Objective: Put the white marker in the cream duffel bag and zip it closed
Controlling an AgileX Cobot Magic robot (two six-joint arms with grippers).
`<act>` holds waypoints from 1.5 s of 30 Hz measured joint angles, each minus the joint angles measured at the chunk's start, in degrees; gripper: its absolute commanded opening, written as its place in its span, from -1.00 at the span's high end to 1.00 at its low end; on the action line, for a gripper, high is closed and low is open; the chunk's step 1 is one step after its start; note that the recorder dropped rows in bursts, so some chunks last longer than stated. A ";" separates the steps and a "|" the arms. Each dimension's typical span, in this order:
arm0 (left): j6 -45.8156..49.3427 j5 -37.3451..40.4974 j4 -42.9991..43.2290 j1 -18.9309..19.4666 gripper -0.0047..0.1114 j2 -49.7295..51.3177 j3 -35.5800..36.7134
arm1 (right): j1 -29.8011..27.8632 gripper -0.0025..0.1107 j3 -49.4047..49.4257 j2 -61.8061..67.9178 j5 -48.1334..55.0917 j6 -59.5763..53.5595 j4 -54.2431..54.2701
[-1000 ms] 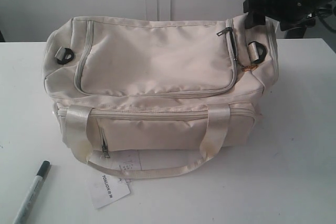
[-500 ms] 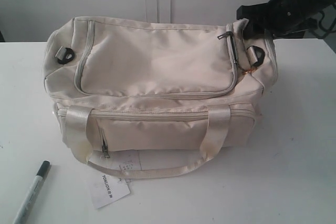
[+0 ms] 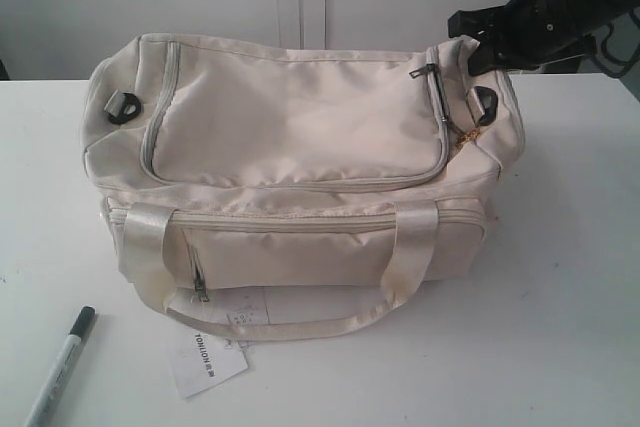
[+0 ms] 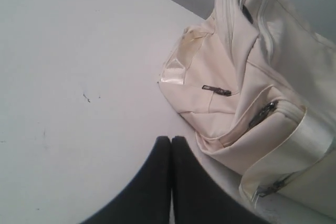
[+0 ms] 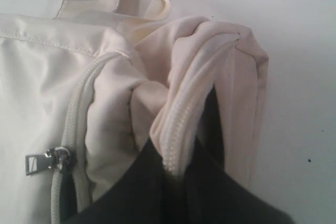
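The cream duffel bag (image 3: 290, 127) stands mid-table, its top flap zipped, with the grey zipper pull (image 3: 425, 69) at the far right corner. The white marker (image 3: 62, 367) lies on the table at the front left, apart from the bag. My right gripper (image 3: 478, 47) is at the bag's back right corner. In the right wrist view this gripper (image 5: 178, 169) is shut on a raised fold of the bag (image 5: 42, 77) along its zipper seam. My left gripper (image 4: 171, 139) is shut and empty over bare table, beside the bag (image 4: 252, 77); it is outside the exterior view.
A white paper tag (image 3: 205, 359) lies in front of the bag under the drooping handle (image 3: 300, 325). A black strap ring (image 3: 122, 105) sits on the bag's left end. The white table (image 3: 560, 297) stretches to the right and front of the bag.
My right gripper has closed on the bag's back right corner and pulled the fabric down and to the left a little. The marker and the left gripper have not moved.
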 measured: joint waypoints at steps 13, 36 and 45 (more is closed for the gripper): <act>5.50 -9.76 -3.19 0.00 0.92 0.13 -4.28 | 0.00 0.96 0.00 0.00 0.00 0.00 0.10; 48.39 18.99 -13.47 0.00 0.92 33.21 -31.92 | 0.00 0.96 0.00 0.00 -0.22 0.00 0.21; 71.35 20.47 -34.91 -4.93 0.92 46.26 -39.12 | 0.00 0.96 0.00 0.00 -0.22 0.00 0.33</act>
